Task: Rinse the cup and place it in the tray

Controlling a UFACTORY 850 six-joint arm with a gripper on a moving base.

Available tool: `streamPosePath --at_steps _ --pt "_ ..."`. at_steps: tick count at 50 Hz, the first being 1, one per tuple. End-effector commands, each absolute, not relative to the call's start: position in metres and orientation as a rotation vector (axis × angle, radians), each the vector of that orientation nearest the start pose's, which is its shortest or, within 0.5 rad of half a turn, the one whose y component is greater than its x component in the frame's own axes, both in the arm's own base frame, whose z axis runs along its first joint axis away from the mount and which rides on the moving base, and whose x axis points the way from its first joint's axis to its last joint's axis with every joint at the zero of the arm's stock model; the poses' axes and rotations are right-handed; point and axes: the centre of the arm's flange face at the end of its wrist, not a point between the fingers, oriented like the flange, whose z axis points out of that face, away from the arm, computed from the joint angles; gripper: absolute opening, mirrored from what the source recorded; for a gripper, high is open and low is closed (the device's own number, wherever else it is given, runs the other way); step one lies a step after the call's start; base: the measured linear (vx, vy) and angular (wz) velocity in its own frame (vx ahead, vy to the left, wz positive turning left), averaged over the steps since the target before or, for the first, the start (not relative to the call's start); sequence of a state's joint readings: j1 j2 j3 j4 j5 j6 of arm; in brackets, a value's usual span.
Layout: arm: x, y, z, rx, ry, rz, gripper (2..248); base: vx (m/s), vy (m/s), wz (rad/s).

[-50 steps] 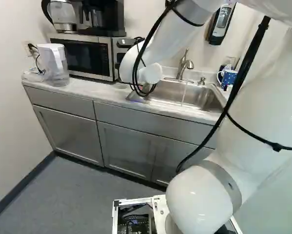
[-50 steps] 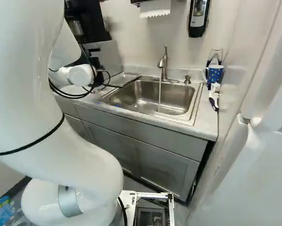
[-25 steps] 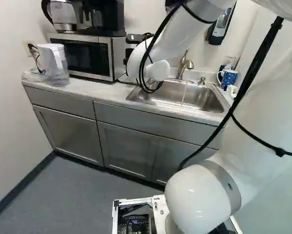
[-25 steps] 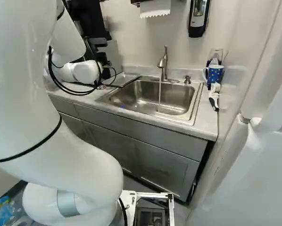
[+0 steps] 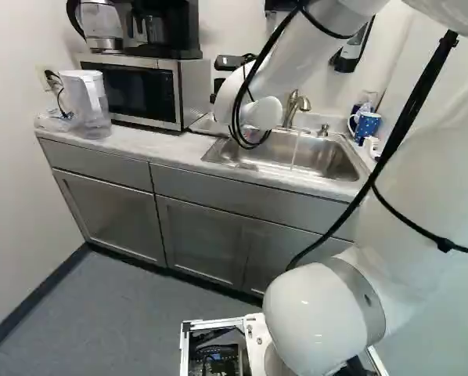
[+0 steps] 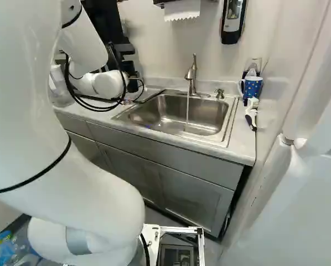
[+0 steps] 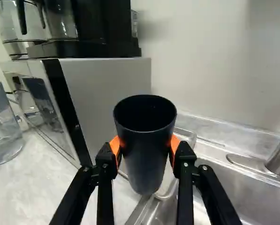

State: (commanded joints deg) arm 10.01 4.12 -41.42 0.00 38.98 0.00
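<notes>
- Left base view: The arm [image 5: 277, 70] extends over the counter [image 5: 140, 149], with its wrist in front of the near edge of the tray area. The tray [image 5: 206, 125] lies between the microwave [image 5: 175, 94] and the sink [image 5: 320, 159]. A clear pitcher [image 5: 87, 106] stands on the counter in front of the microwave. The cup is hidden behind the wrist.
- Right base view: The gripper [image 6: 132, 70] shows only in part, beyond the white wrist; finger position cannot be read here. The faucet [image 6: 192, 77] runs a thin stream of water [image 6: 187, 113] into the sink. A blue dotted mug [image 6: 253, 87] and a brush [image 6: 251, 113] are located on the counter at the sink's right.
- Wrist view, gripper state: The two fingers stand apart by the width of the cup [image 7: 146, 157]. Both orange pads [image 7: 115, 146] bear on its sides, one from each side, and clamp it.
- Wrist view, cup position: The dark cup is upright, mouth up, and covers part of the tray. Clearance between cup base and tray cannot be determined.
</notes>
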Motion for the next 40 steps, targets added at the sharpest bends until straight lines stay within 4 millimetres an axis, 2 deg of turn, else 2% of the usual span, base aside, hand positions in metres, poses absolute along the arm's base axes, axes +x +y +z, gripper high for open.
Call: streamPosePath --at_steps 40 --pt "0.471 0.024 0.553 -2.300 -0.058 -2.089 121 0.000 0.000 0.000"
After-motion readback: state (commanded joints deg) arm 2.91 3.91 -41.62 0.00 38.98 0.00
